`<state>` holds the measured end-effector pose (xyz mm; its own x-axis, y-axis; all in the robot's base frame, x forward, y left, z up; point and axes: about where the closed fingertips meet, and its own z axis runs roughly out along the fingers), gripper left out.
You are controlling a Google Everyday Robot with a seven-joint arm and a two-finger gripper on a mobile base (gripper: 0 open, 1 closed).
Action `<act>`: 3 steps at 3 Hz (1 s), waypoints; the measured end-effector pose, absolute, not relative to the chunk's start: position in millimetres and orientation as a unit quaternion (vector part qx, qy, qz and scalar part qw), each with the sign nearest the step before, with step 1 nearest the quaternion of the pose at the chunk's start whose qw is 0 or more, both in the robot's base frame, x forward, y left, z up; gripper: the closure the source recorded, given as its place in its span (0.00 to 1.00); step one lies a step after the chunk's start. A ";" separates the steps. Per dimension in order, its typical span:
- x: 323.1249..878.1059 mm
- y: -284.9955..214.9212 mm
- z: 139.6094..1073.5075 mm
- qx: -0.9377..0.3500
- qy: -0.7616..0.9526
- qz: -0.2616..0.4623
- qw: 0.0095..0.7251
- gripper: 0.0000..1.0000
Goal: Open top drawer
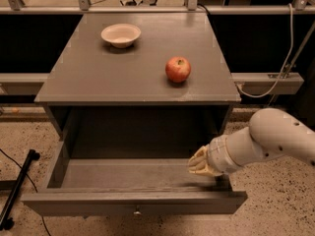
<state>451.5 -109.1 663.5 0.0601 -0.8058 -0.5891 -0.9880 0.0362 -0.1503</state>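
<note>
Robotics lab or test bay. A lone grey cabinet (123, 77) is standing on a speckled hard floor (275, 205). Bare metal rails (147, 9) are running behind it, and a loose cable (290, 38) is hanging at the right. A black equipment stand (19, 186) is lying on the floor at the left. A white robot arm (275, 141) is reaching in from the right, its gripper (198, 162) sitting inside the pulled-out top drawer (133, 203), near the right front corner. A bowl (120, 35) and an apple (177, 69) are resting on the cabinet top, well apart.

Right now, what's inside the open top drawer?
The top drawer shows only its bare grey floor, with the claw at its right side. The spot under the claw is hidden.
</note>
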 end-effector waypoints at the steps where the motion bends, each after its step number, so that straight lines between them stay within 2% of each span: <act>1: 458.6 -116.8 681.6 -0.670 0.662 0.157 0.296 1.00; 2: 460.8 -148.8 702.8 -0.649 0.671 0.153 0.323 1.00; 3: 453.7 -192.5 707.2 -0.614 0.685 0.175 0.350 0.84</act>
<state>453.7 -192.5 707.2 -0.0003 -0.7198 -0.6942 -0.9642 0.1843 -0.1906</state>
